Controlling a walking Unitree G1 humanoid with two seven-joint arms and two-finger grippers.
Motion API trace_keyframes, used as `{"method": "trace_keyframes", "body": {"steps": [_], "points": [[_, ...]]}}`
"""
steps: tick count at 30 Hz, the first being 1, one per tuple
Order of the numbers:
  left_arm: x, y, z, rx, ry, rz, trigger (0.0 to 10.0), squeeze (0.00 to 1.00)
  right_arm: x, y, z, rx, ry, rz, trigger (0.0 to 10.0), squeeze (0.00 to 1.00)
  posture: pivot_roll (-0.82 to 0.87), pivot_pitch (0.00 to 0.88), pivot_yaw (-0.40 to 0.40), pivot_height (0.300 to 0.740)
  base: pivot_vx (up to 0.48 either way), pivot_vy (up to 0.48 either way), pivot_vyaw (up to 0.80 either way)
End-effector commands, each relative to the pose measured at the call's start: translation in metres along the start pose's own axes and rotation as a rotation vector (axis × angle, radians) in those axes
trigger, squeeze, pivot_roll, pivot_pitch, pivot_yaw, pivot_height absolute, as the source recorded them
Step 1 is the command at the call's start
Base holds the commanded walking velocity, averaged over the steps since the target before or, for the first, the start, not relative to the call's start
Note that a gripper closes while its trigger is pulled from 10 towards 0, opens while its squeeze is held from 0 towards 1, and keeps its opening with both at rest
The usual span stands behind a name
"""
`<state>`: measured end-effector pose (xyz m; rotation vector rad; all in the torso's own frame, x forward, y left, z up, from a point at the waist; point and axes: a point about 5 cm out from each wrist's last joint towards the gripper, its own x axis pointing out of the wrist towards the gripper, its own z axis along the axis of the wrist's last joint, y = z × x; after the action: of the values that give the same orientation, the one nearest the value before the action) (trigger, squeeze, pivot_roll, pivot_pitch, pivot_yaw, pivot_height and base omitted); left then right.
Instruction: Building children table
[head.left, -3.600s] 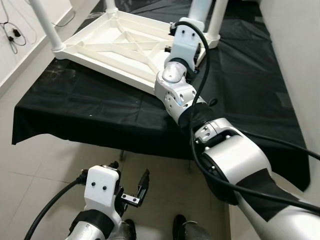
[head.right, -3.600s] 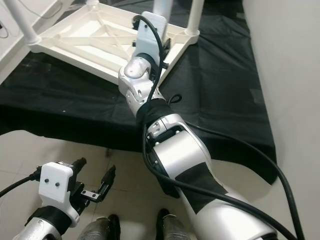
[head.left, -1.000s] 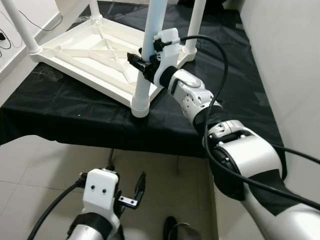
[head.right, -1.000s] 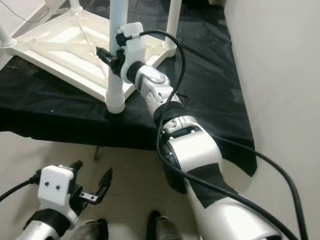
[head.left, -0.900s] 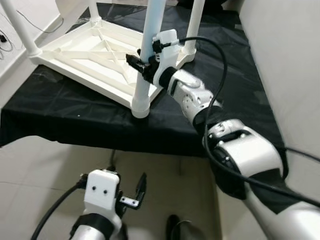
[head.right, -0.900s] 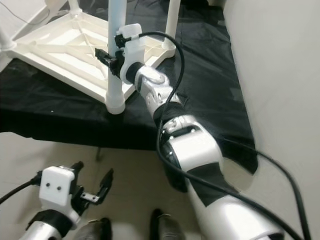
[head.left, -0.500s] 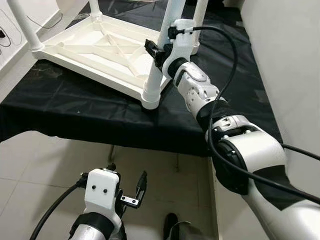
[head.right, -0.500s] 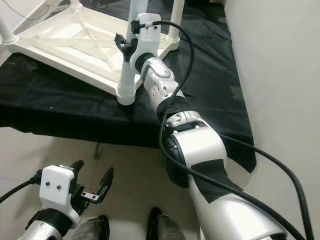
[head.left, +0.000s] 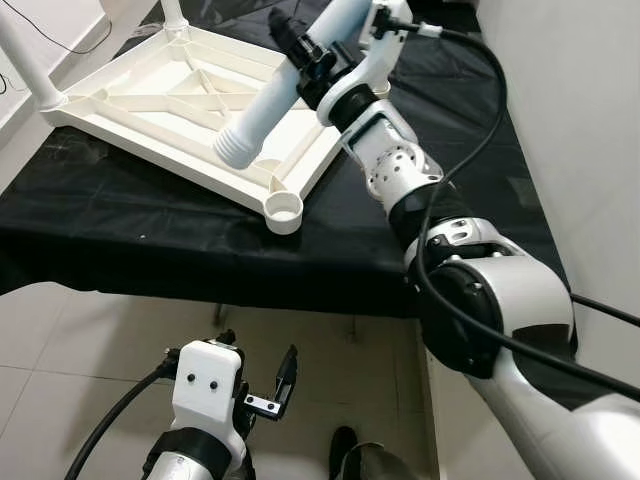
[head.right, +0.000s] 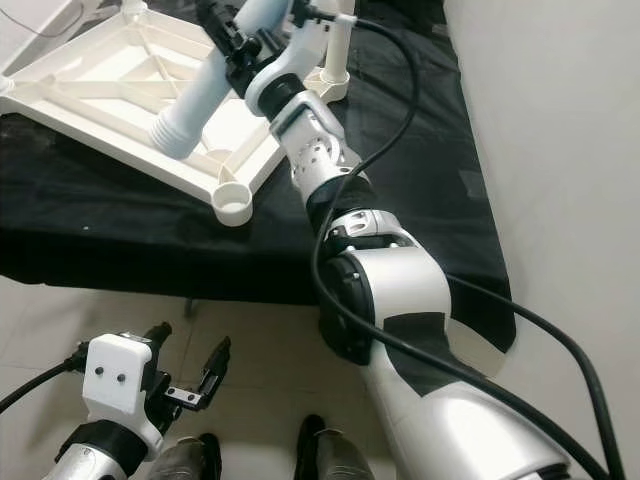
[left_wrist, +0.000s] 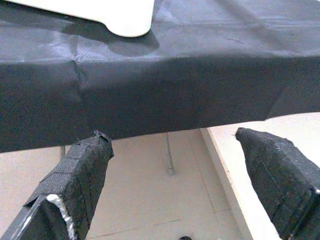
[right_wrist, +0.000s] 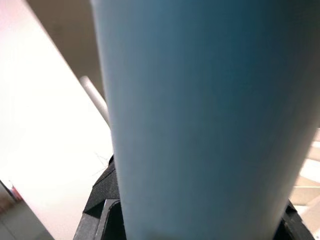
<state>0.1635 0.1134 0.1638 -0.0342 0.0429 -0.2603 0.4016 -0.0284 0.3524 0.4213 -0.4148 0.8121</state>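
White plastic children's table top (head.left: 190, 95), turned underside up on a black-draped table (head.left: 140, 225), ribbed frame facing the ceiling. Near corner socket (head.left: 283, 208) standing open and unfilled at the cloth's front edge.

Pale blue table leg (head.left: 272, 98) clamped across its shaft by the right gripper (head.left: 305, 55), black fingers pressed against the tube from either side. Leg tilted off the vertical and held above the frame, ridged lower end (head.right: 171, 133) pointing down and toward the robot's left, hanging over the inner ribs, clear of the empty socket and apart from it. Upper end running up past the gripper and out of frame. Close against the right wrist camera, the same blue tube (right_wrist: 200, 115), black finger bases visible at both sides of it.

Three fitted white legs standing upright at the other corners, one at far left (head.left: 25, 60), one at the back, one beyond the right arm (head.right: 338, 60).

Left gripper (head.left: 262, 385) hanging low over the tiled floor (head.left: 90, 340) in front of the table, fingers spread wide with nothing between them; one finger (left_wrist: 75, 185) seen against the cloth's hanging edge.
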Motion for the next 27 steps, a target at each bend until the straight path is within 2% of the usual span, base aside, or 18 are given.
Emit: {"method": "trace_keyframes", "body": {"steps": [1, 3, 5, 7, 8, 10, 13, 19, 21, 27], "points": [[-0.001, 0.001, -0.006, 0.008, 0.025, 0.001, 10.0, 0.00, 0.000, 0.007, -0.008, -0.138, 0.031, 0.036, 10.0, 0.00, 0.08, 0.242, -0.059, 0.734, 0.000, 0.000, 0.00], [-0.002, 0.001, -0.007, 0.008, 0.027, -0.001, 10.0, 0.00, 0.000, 0.013, -0.014, -0.234, 0.059, 0.098, 10.0, 0.00, 0.07, 0.244, -0.056, 0.734, 0.000, 0.000, 0.00], [-0.002, 0.001, -0.007, 0.007, 0.028, -0.002, 10.0, 0.00, 0.000, 0.015, -0.016, -0.242, 0.074, 0.126, 10.0, 0.00, 0.07, 0.247, -0.055, 0.734, 0.000, 0.000, 0.00], [-0.002, 0.000, -0.007, 0.007, 0.028, -0.002, 10.0, 0.00, 0.000, 0.015, -0.016, -0.234, 0.083, 0.144, 10.0, 0.00, 0.07, 0.247, -0.055, 0.734, 0.000, 0.000, 0.00], [-0.002, 0.000, -0.007, 0.006, 0.028, -0.003, 10.0, 0.00, -0.004, 0.015, -0.018, -0.188, 0.117, 0.224, 10.0, 0.00, 0.07, 0.247, -0.058, 0.734, 0.000, 0.000, 0.00], [-0.002, 0.000, -0.007, 0.006, 0.028, -0.003, 10.0, 0.00, -0.005, 0.015, -0.019, -0.163, 0.130, 0.259, 10.0, 0.00, 0.07, 0.247, -0.058, 0.734, 0.000, 0.000, 0.00], [-0.002, 0.000, -0.007, 0.005, 0.029, -0.003, 10.0, 0.00, -0.010, 0.006, -0.011, -0.100, 0.146, 0.298, 10.0, 0.00, 0.08, 0.253, -0.061, 0.734, 0.000, 0.000, 0.00], [-0.003, -0.001, -0.007, 0.005, 0.031, -0.004, 10.0, 0.00, -0.015, 0.002, -0.003, -0.108, 0.177, 0.385, 10.0, 0.00, 0.07, 0.258, -0.060, 0.734, 0.000, 0.000, 0.00], [-0.003, -0.002, -0.006, 0.001, 0.030, -0.007, 10.0, 0.00, -0.017, 0.003, 0.001, -0.158, 0.206, 0.472, 10.0, 0.00, 0.07, 0.270, -0.063, 0.734, 0.000, 0.000, 0.00], [-0.003, -0.003, -0.007, -0.001, 0.031, -0.009, 10.0, 0.00, -0.020, 0.006, 0.000, -0.185, 0.243, 0.564, 10.0, 0.00, 0.07, 0.279, -0.065, 0.734, 0.000, 0.000, 0.00]]}}
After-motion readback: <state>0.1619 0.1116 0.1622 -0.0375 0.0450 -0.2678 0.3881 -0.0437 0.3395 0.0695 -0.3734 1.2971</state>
